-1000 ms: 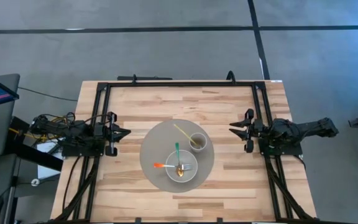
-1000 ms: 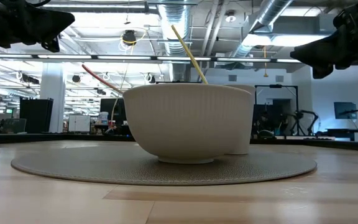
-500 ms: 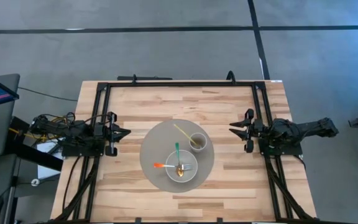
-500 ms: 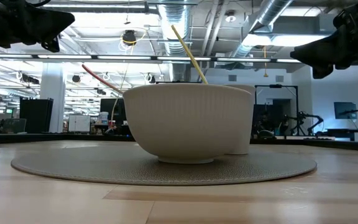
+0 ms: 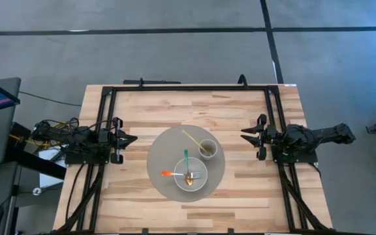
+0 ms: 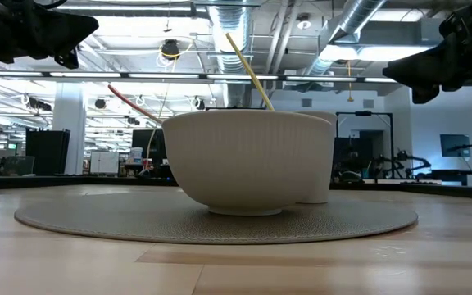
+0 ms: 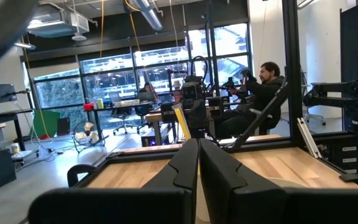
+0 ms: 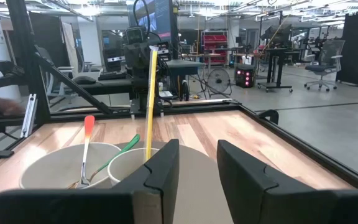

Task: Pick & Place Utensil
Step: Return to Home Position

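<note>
A white bowl (image 5: pixel 190 175) sits on a round grey mat (image 5: pixel 165 147) in the middle of the table. An orange-handled fork (image 5: pixel 168 173) and a green-handled spoon (image 5: pixel 187 160) lie in it, handles leaning on its rim. A small cup (image 5: pixel 207 149) stands just beyond it on the mat, with a yellow utensil (image 5: pixel 189 136) leaning out over its rim. My left gripper (image 5: pixel 130 139) is shut and empty at the table's left side. My right gripper (image 5: pixel 245 136) is open and empty at the right side, facing the cup (image 8: pixel 128 167) and the bowl (image 8: pixel 55 167).
A black frame (image 5: pixel 188 87) runs around the table's far, left and right sides. Bare wood lies between each gripper and the mat. In the left wrist view a seated person (image 7: pixel 260 93) shows in the room beyond the table.
</note>
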You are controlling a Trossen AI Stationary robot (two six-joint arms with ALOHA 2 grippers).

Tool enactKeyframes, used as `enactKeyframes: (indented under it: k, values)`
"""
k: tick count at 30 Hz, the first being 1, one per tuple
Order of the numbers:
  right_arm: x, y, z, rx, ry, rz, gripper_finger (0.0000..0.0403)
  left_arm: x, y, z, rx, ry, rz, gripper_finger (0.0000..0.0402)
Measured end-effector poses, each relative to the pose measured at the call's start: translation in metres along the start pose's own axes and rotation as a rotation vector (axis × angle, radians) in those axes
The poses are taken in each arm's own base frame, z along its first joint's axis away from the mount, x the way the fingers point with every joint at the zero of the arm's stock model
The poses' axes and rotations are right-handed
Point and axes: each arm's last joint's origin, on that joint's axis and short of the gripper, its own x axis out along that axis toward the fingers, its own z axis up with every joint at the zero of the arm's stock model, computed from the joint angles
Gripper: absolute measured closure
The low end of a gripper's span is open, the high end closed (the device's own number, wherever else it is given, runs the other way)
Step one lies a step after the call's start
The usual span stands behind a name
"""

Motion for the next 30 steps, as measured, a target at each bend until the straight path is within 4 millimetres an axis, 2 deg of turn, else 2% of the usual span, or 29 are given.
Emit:
enactKeyframes:
  k: [30]
  values:
    - [0.000,0.000,0.000,0.000,0.000,0.000,0.0300,0.008,-0.006,-0.014,0.047,0.140,-0.034,0.0385]
